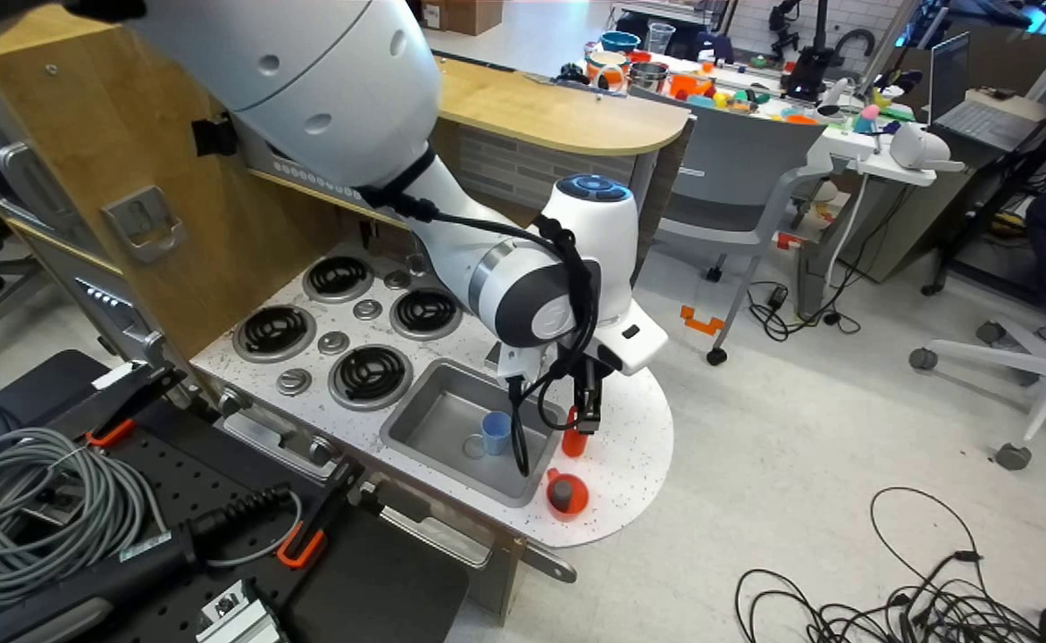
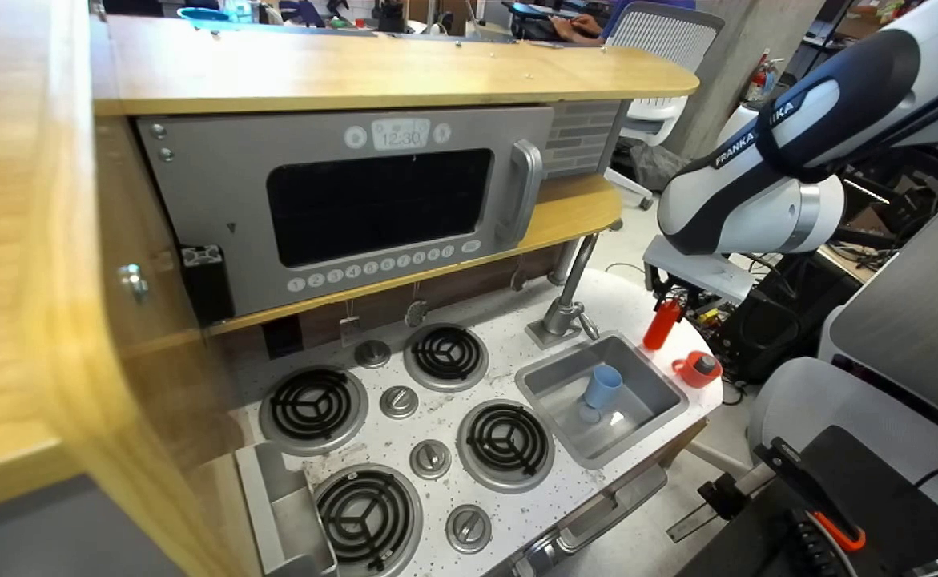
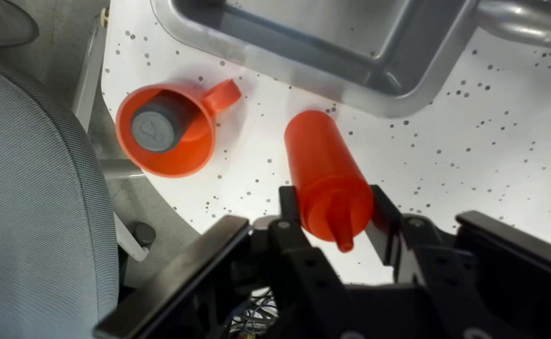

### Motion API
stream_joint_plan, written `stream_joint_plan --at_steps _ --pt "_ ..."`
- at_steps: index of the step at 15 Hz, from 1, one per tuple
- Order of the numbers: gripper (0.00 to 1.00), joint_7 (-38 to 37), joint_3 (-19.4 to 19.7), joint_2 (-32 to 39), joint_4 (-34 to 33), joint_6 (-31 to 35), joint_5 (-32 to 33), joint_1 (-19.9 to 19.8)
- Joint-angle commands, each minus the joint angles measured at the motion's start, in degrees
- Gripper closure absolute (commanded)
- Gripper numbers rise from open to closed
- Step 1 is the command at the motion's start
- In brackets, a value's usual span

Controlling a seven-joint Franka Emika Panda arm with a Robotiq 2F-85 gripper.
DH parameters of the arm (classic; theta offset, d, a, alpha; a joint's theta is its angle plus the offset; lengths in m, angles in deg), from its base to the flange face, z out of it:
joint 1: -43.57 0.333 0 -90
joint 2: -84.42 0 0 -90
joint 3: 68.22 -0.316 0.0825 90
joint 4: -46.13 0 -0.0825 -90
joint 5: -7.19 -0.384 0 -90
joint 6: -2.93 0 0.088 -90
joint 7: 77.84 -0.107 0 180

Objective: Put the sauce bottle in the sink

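The sauce bottle, slim and red with a pointed nozzle, shows in the wrist view (image 3: 320, 153) and in both exterior views (image 1: 573, 444) (image 2: 662, 324). It is roughly upright over the white counter, just outside the sink's rim. I cannot tell whether its base touches the counter. My gripper (image 3: 335, 202) has its two black fingers against both sides of the bottle's top; it also shows in an exterior view (image 1: 588, 406). The sink, a silver-grey basin, shows in the wrist view (image 3: 331, 87) and in both exterior views (image 1: 438, 420) (image 2: 637, 405).
A red-orange mug (image 3: 193, 150) with a grey item inside stands beside the bottle, near the counter's rounded edge. A blue cup (image 2: 602, 386) is in the sink. The faucet (image 2: 571, 300) rises at the sink's back corner. Black burners (image 2: 507, 445) lie on the sink's far side from the bottle.
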Motion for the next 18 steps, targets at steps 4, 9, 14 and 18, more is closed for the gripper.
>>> stream_joint_plan --at_steps 4,9,14,18 --pt "0.87 4.26 -1.26 -9.67 14.55 5.61 0.71 2.86" --pt "0.87 15.98 -6.46 -17.76 25.56 6.79 0.98 3.52" --pt "0.87 19.48 -7.65 -19.56 30.45 6.69 2.67 6.31" --pt "0.87 19.86 -7.54 -17.62 30.72 7.5 5.01 8.28"
